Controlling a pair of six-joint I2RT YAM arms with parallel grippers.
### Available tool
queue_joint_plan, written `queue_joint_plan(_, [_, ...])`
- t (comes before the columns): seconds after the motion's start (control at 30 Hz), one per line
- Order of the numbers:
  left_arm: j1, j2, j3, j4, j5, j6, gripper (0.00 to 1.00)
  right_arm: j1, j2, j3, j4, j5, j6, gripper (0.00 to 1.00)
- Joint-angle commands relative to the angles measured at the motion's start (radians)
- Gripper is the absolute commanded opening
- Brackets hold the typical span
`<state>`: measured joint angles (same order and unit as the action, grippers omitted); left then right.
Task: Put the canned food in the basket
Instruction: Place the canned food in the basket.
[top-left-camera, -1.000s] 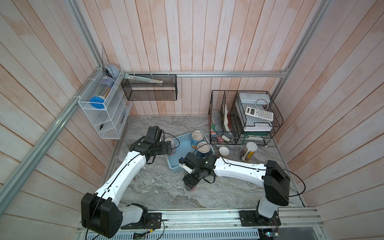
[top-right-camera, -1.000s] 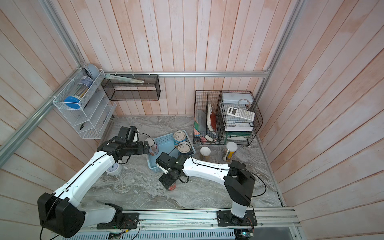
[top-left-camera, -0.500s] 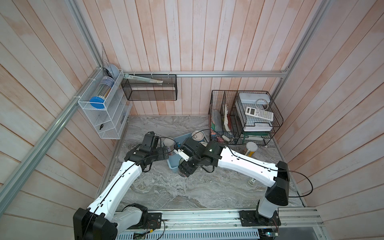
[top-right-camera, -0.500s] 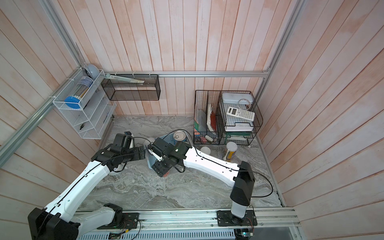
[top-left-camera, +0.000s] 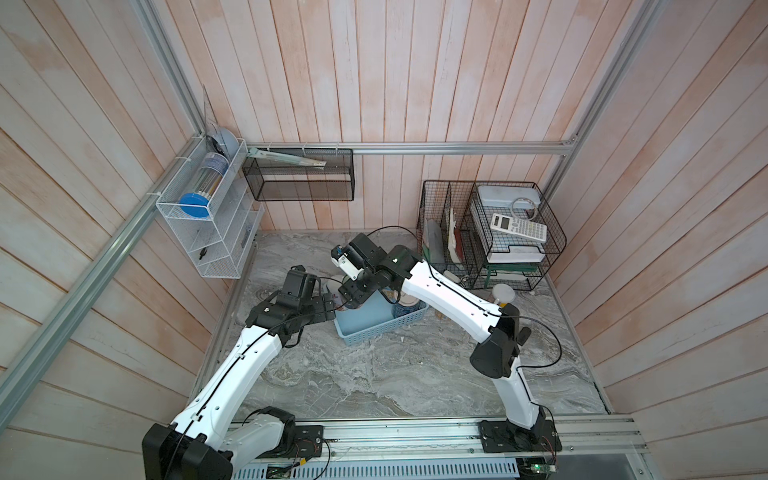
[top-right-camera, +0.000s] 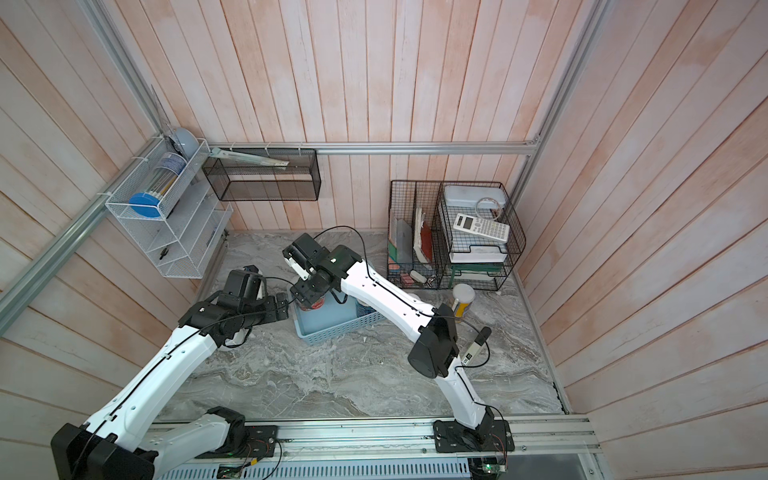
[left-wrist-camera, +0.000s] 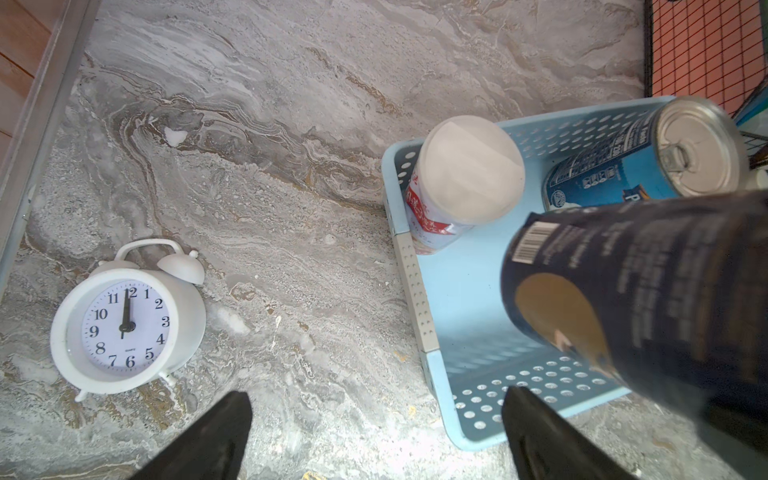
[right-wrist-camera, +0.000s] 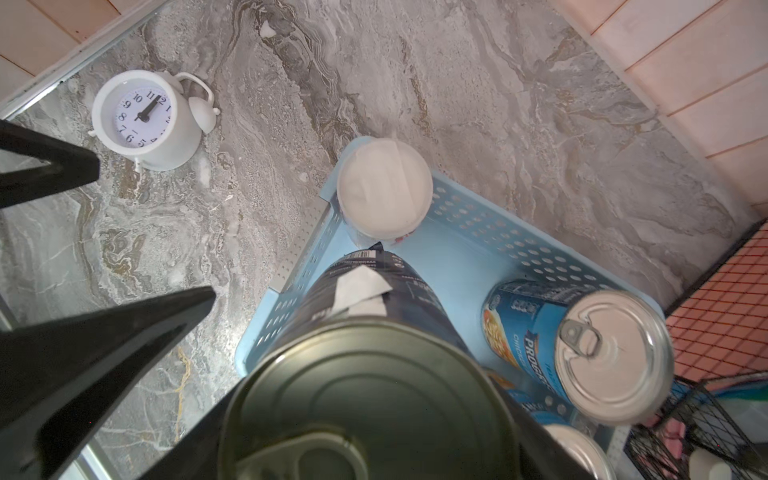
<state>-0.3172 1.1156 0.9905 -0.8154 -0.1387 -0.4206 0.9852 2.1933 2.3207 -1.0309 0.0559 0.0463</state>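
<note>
1 white-lidded can (left-wrist-camera: 465, 166) stands in the basket (left-wrist-camera: 415, 291), clock (left-wrist-camera: 124, 320) nearby.

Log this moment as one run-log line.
right hand: gripping dark-labelled can over basket | left hand: open, empty | in basket: white-lidded can, blue can

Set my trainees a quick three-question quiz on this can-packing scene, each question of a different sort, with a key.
1. True or false: the left gripper is shut on a can.
2. Which thing stands on the table, outside the basket? A. white alarm clock B. calculator C. mug
3. Fill in: the right gripper holds a can over the ____.
Key: 1 false, its jaws stand open and empty. 2 A. 3 basket.
</note>
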Motion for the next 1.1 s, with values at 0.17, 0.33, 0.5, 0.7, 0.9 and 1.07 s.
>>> queue_joint_plan(0.17, [0.003,-0.005,-0.018,0.007,-0.004,-0.007,1.0,-0.012,0.033,0.053,-0.004,-0.051,-0.026,0.56])
queue_joint_plan(0.33, [0.004,-0.015,-0.019,0.011,-0.008,-0.01,1.0,-0.012,0.057,0.043,-0.013,-0.093,-0.026,0.56])
queue_joint_plan(0.5, [0.005,-0.03,-0.022,0.011,-0.018,-0.014,1.0,-0.011,0.104,0.039,-0.021,-0.16,-0.032,0.56])
queue_joint_plan(0.7, [0.009,-0.047,-0.022,0.007,-0.039,-0.024,1.0,0.005,0.122,-0.004,0.007,-0.17,-0.012,0.57])
queue_joint_plan(0.9, [0.015,-0.064,-0.027,0.008,-0.054,-0.033,1.0,0.012,0.118,-0.054,0.04,-0.208,0.007,0.67])
queue_joint_plan(1.07, [0.017,-0.061,-0.033,0.018,-0.047,-0.034,1.0,0.012,0.071,-0.13,0.091,-0.233,0.015,0.81])
